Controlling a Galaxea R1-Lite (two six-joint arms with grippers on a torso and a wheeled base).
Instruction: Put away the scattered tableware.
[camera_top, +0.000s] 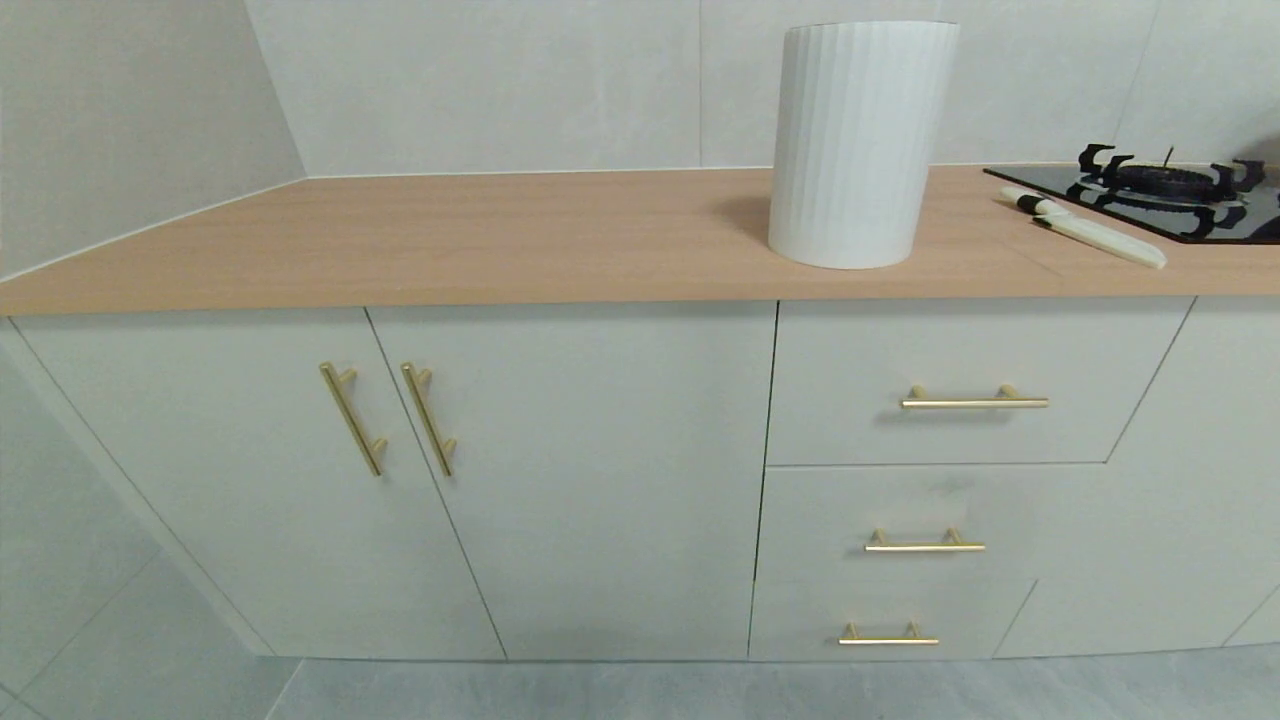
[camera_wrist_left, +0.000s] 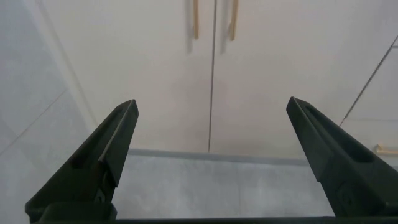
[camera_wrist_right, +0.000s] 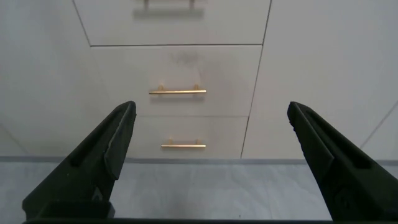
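Left gripper (camera_wrist_left: 211, 102) hangs low, spread wide and empty, facing the cabinet doors (camera_wrist_left: 143, 74); right gripper (camera_wrist_right: 211, 106), likewise released, faces the drawers (camera_wrist_right: 205, 68) to the right.

Wooden countertop (camera_top: 500, 240) with white ribbed canister (camera_top: 855, 150), knife (camera_top: 1085, 228)

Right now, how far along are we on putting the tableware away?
Nothing looks put away yet: the white knife lies on the countertop beside the gas hob, apart from the white ribbed container. Nothing is in hand; the left gripper and right gripper are open and empty, low before the closed cabinet doors and drawers. Left: picking up the white knife and stowing it.
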